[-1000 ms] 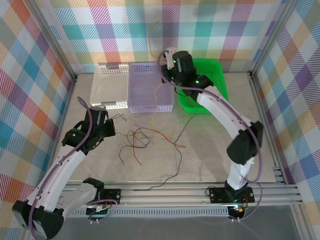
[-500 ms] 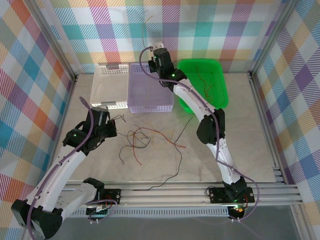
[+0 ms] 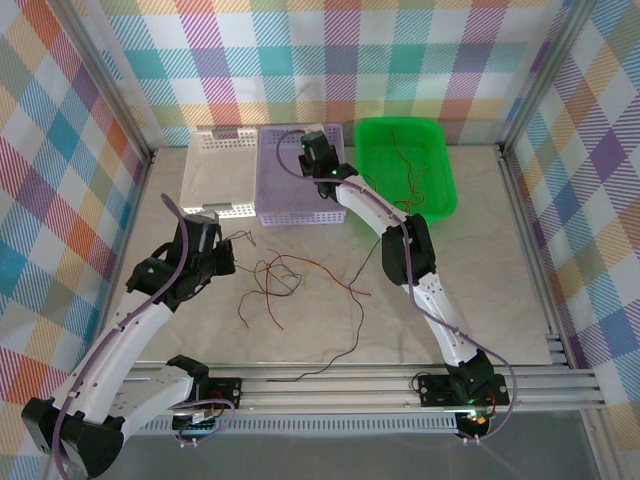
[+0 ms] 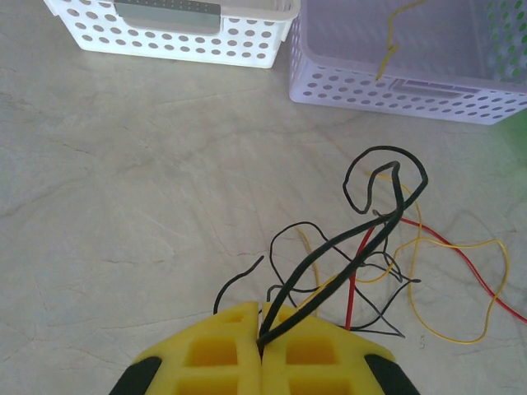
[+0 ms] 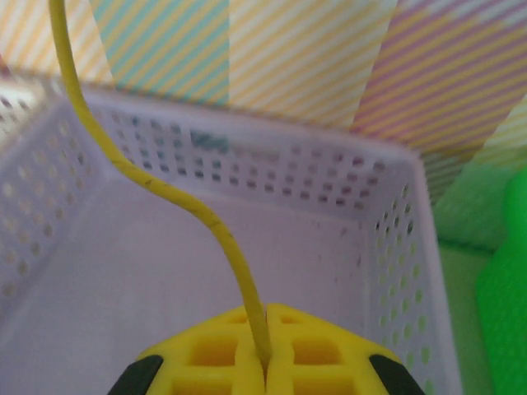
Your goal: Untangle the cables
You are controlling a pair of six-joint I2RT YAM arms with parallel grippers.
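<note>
Cables (image 3: 300, 280) lie tangled on the worktop (image 3: 500, 250). Your left pincer (image 4: 262, 337) is clamped on a black cable (image 4: 366, 239) beside the heap. Your right pincer (image 5: 265, 366) pinches a yellow cable (image 5: 206, 218) above the lilac basket (image 5: 288, 173).

Nothing legible here: no words, no numbers, no brand marks. Just past the right fingers (image 5: 206, 355), the lilac basket (image 5: 329, 193) has a dark smudge (image 5: 210, 141) on its far wall, too blurred to read. Well ahead of the left fingers (image 4: 216, 355), the white basket (image 4: 165, 45) shows a plain grey panel (image 4: 169, 10), no lettering on it
</note>
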